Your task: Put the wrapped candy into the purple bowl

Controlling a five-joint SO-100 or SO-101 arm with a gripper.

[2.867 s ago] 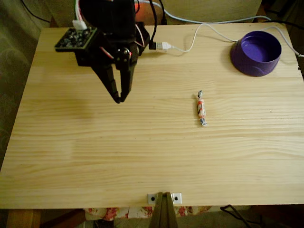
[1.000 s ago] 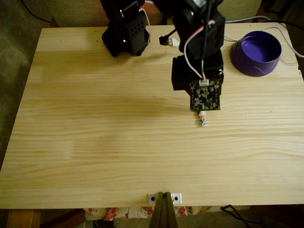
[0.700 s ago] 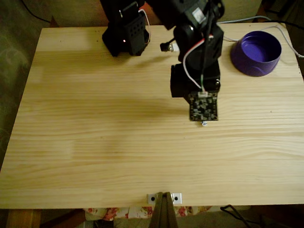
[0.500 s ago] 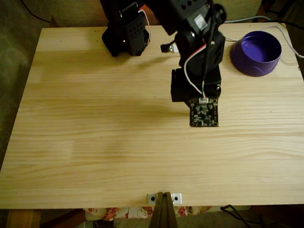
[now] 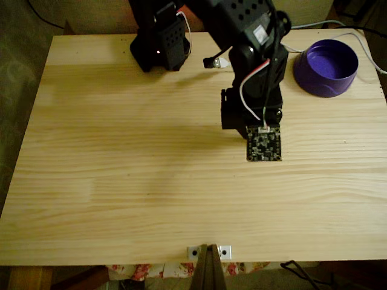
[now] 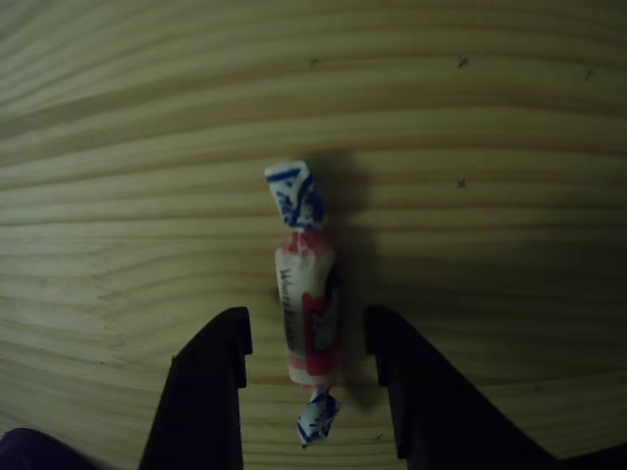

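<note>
hand (image 6: 308,338): open, the two dark fingers (image 6: 211,377) spread on either side of the candy, not squeezing it as far as I can see. In the other view there's a sliver of bench visible between each finger and the wrapper.

wrapped candy (image 6: 307,308): lying flat on the bench, right in the gap between the fingers. White wrapper with red-orange bands, twisted ends with blue marks. One twisted end sticks out past the fingertips, the other end sits back toward the hand. From the fixed view I can't see it at all, the arm sits on top of that spot.

arm (image 5: 251,66): black, leaning out from its base at the far edge of the bench and pointing down around the middle-right of the wood in the fixed view. A small dark circuit board (image 5: 264,144) on the wrist faces the camera, with a white wire running up from it.

purple bowl (image 5: 326,67): far right corner in the fixed view, upright, looks empty, well apart from the hand.

bench (image 5: 121,181): pale pine planks, grain running side to side.

cable (image 5: 302,27): white, snaking along the far edge behind the bowl.

bracket (image 5: 208,251): small metal one at the near edge, middle.
</note>
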